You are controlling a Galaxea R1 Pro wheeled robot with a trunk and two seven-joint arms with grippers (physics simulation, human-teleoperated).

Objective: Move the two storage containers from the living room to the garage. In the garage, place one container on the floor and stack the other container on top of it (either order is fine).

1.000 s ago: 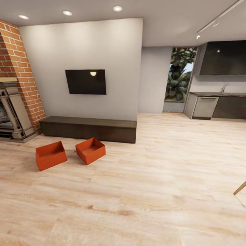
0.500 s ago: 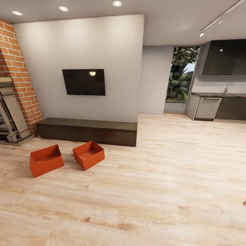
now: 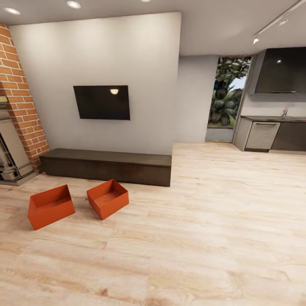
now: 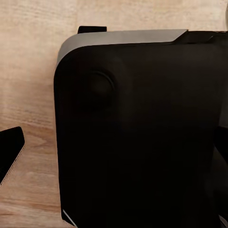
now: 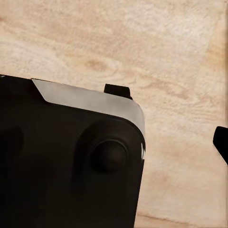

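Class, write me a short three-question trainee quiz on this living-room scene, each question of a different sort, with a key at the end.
1. True or false: the two orange-red rectangular lidless bins, the left bin and the right bin, are stacked one on the other.
2. Multiple choice: the bins sit on A) grey concrete, B) the light wood plank floor, C) the long low dark wood cabinet.
3. Fill in: the black wall-mounted TV hangs above the ______.

Key: 1 false, they stand apart, side by side. 2 B. 3 cabinet.
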